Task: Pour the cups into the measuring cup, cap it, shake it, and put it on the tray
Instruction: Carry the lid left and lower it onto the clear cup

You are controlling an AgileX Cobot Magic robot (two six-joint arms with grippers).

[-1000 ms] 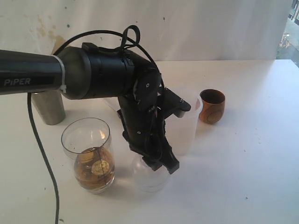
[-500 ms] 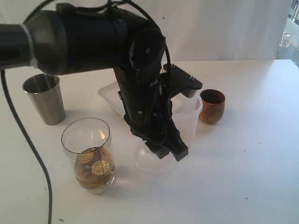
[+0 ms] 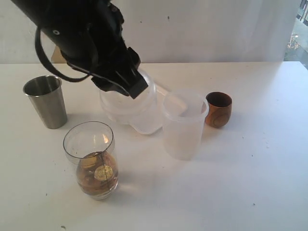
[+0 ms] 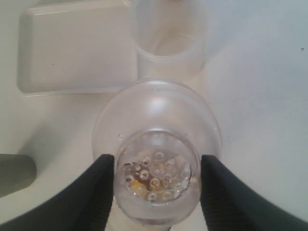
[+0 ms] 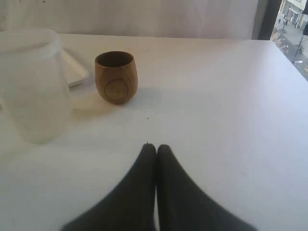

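Overhead, the left arm (image 3: 72,29) slants down with the left gripper (image 4: 158,183) clamped on the clear dome cap (image 4: 156,120) held aloft, the measuring cup (image 3: 91,161) stands uncapped on the table nearer the camera, and the right gripper (image 5: 155,149) is pressed together.

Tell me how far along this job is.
Pouring looks done: the measuring cup holds brown liquid, and the steel tumbler and wooden cup stand upright on the table. In hand: the left gripper holds the clear dome cap in the air, off the measuring cup. The right gripper is shut, holding nothing. Left: capping, shaking, and setting it on the tray.
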